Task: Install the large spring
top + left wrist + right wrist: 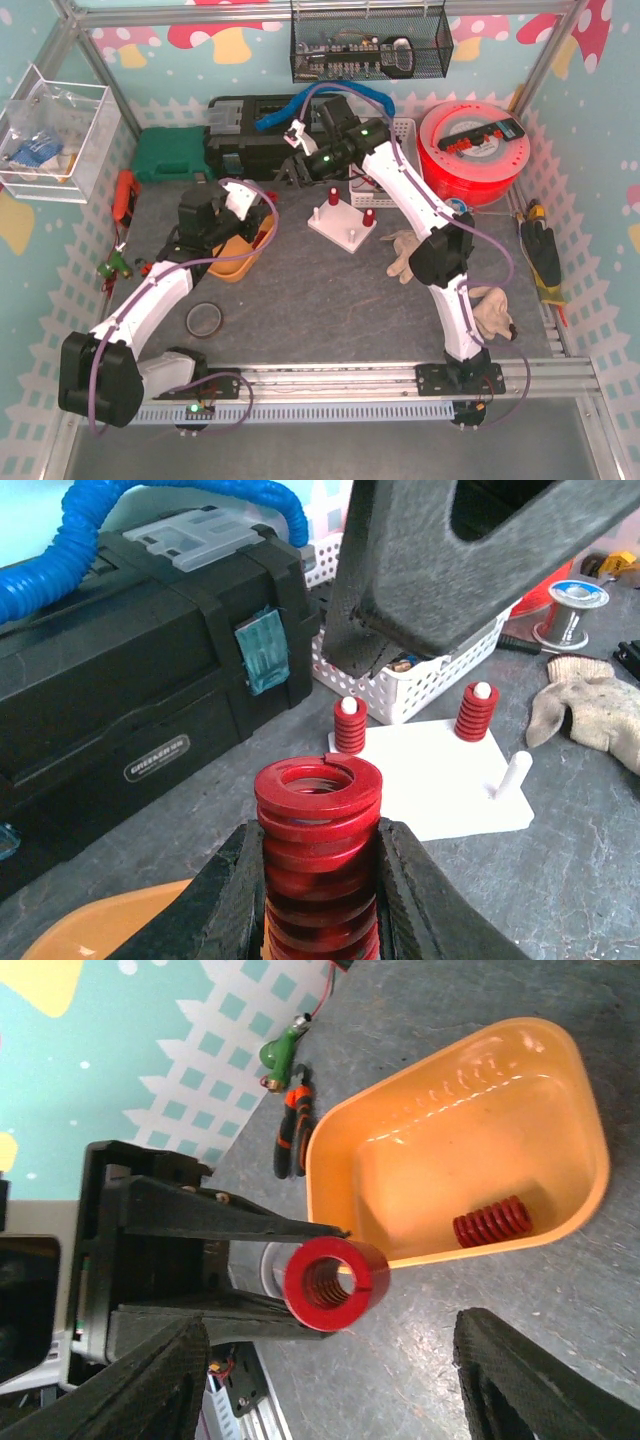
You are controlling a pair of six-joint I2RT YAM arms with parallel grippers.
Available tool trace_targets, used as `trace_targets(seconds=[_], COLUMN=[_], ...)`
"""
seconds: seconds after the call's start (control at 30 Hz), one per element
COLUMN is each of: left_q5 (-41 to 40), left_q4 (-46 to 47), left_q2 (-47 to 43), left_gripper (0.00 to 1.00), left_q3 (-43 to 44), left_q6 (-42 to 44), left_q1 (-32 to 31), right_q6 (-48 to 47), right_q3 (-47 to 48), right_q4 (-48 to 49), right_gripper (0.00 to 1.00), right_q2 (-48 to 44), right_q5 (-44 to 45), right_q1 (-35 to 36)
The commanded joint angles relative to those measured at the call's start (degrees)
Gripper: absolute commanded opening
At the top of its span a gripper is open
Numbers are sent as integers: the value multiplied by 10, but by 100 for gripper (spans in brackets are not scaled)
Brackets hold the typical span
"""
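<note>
The coiled red spring [318, 810] stands upright, clamped in the left gripper's [320, 900] black fingers by the smooth orange tray's [560, 1090] rim. The right gripper [335, 1370] faces it, fingers spread and empty. Bare grey mat lies around the white peg plate [440, 790].

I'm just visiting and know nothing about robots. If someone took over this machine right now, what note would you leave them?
Left tool: shut on the large red spring.
Right tool: open, facing that spring's end, empty.
White base: two smaller springs seated on pegs, two pegs bare.
Done: spring picked up.
Left: seat it, likely on a bare peg.
</note>
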Motion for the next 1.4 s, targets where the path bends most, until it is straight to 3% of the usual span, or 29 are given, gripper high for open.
trace_targets(seconds=[0.0, 0.47, 0.73, 0.83, 1.0, 1.17, 1.3, 1.37], left_q5=[22, 36, 35, 34, 25, 20, 13, 10], left_q4=[27, 25, 22, 22, 22, 21, 15, 10], left_q2=[-7, -5, -7, -8, -8, -9, -11, -13], left_gripper=[10, 10, 10, 10, 10, 32, 61, 69], left_q3=[-2, -1, -4, -6, -8, -10, -12, -11], left_q6=[18, 27, 36, 38, 39, 32, 20, 12], left_q1=[-3, -7, -7, -8, -8, -8, -8, -8], right_q6=[-20, -27, -26, -26, -25, -22, -12, -9], right_q3=[21, 22, 22, 22, 22, 21, 11, -14], right_q4=[-15, -21, -8, -5, -5, -4, 4, 16], right_gripper=[68, 68, 56, 46, 20, 1, 0, 0], right_q2=[16, 43, 55, 56, 51, 37, 10, -10], right_q5=[-37, 7, -23, -35, -23, 50, 144, 184], right_q1=[15, 30, 34, 35, 34, 34, 30, 28])
